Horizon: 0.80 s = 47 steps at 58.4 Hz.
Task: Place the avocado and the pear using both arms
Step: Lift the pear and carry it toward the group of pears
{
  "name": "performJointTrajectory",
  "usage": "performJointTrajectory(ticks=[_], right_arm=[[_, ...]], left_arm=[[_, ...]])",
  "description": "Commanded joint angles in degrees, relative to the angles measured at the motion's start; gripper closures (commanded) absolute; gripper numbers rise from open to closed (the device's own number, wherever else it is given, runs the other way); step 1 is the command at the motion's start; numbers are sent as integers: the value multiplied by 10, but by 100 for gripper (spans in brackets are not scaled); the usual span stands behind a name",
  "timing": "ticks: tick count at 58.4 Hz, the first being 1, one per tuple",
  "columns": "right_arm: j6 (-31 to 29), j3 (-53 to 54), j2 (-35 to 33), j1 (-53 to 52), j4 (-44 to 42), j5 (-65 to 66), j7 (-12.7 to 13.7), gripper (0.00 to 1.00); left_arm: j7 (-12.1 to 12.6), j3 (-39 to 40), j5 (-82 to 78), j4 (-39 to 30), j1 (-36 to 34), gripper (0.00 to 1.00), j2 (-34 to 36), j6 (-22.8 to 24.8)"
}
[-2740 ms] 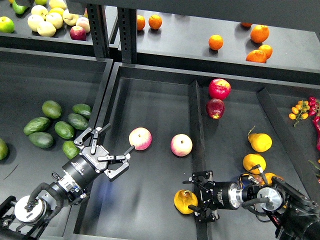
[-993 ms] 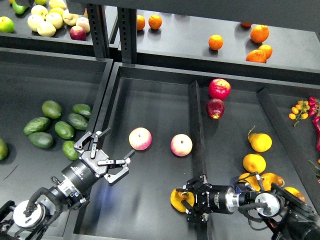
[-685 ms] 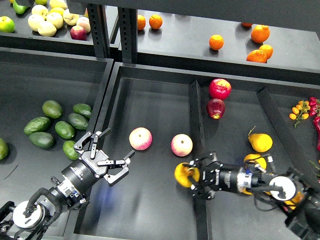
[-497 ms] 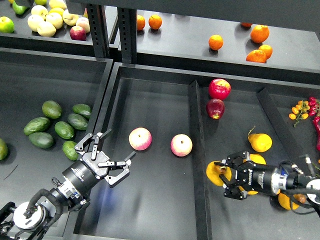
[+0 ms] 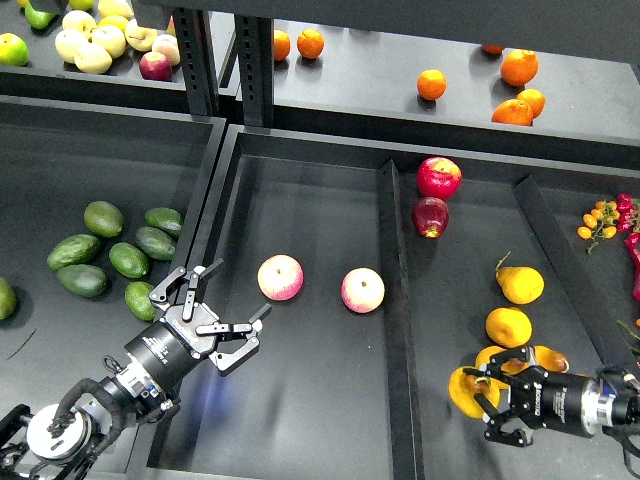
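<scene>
From the head view, the scene was a black display stand of shallow trays split by raised black dividers, with a lighter shelf running across the back behind two black uprights.

The left gripper (image 5: 212,315) hung over the middle tray (image 5: 300,420) with its fingers spread wide and nothing between them. It sat just right of the divider that separates this tray from the left tray (image 5: 60,150). The avocado (image 5: 141,299) lay in the left tray at the near end of a cluster of darker avocados (image 5: 128,259), close beside the gripper's arm but not held.

Two pink-yellow apples (image 5: 281,277) rested near the centre of the middle tray, apart from each other and just ahead of the open fingers.

The right gripper (image 5: 489,394) was low in the right tray (image 5: 470,240), its fingers closed around the pear (image 5: 464,392), which showed at the gripper's left side. Other yellow pears (image 5: 520,285) lay just behind and right of it in the same tray. Two red apples (image 5: 438,178) sat at the far end of that tray, one just behind the other.

At the right edge a bunch of small red and orange tomatoes (image 5: 608,217) lay in a further compartment.

On the back shelf, oranges (image 5: 518,68) were scattered to the right, and pale yellow fruit (image 5: 92,45) was piled at the far left.
</scene>
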State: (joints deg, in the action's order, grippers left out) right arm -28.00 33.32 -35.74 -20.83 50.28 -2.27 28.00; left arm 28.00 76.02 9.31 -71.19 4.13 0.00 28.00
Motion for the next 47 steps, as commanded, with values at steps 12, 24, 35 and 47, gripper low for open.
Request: performJointTrajectory(ticks=[12, 24, 35, 47], right_arm=[[0, 1, 14, 4, -68, 12, 0, 82], [0, 2, 24, 4, -81, 17, 0, 80], [0, 2, 28, 3, -94, 24, 0, 79], [0, 12, 28, 3, -95, 30, 0, 72]], left_arm=[[0, 1, 0, 3, 0, 1, 0, 0], [0, 0, 0, 3, 0, 1, 0, 0], [0, 1, 0, 3, 0, 1, 0, 0], [0, 1, 0, 3, 0, 1, 0, 0]])
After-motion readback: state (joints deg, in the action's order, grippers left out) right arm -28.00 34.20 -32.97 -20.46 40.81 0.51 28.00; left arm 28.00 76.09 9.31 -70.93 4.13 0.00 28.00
